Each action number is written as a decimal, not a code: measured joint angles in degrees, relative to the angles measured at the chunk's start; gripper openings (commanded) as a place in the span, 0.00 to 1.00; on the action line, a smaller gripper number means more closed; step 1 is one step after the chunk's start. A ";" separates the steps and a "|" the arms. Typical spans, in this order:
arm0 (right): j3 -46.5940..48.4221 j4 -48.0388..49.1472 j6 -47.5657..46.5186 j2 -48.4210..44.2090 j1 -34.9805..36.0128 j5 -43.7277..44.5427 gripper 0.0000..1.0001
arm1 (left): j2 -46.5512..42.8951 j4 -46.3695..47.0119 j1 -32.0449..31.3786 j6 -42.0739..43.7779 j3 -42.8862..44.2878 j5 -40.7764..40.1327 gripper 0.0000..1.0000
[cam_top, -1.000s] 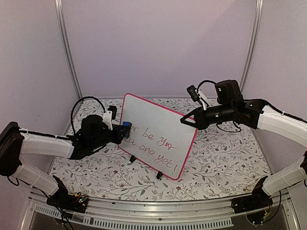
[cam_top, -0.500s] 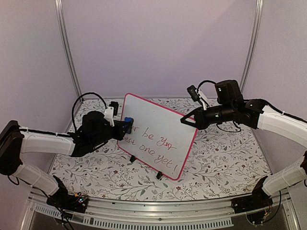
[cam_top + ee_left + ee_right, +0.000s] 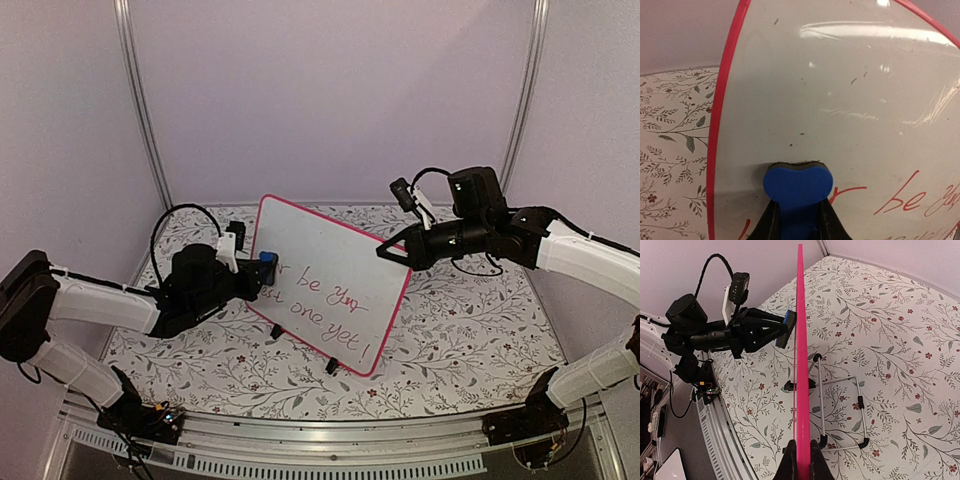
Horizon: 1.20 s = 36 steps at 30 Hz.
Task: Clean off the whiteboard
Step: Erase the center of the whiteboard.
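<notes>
On the floral table (image 3: 470,330) we count one whiteboard (image 3: 340,265) standing on two black feet (image 3: 331,366), our left gripper (image 3: 797,220) pinching one blue eraser (image 3: 797,182) against its upper-left face, our right gripper (image 3: 801,455) clamped on its right edge.

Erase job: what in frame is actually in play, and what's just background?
In play:
whiteboard with red writing
blue eraser, held by left claw against the board
right claw, clamped on the board's edge

Background:
floral table cover
enclosure posts
</notes>
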 measured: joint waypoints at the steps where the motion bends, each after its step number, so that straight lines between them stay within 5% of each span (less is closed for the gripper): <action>1: 0.00 0.00 0.00 0.00 0.00 0.00 0.00 | 0.07 0.31 -0.04 -0.15 -0.31 0.00 0.15; 36: 0.00 0.00 0.39 0.02 -0.02 0.04 0.00 | 2.21 5.46 -1.49 -3.39 -6.03 -0.66 0.15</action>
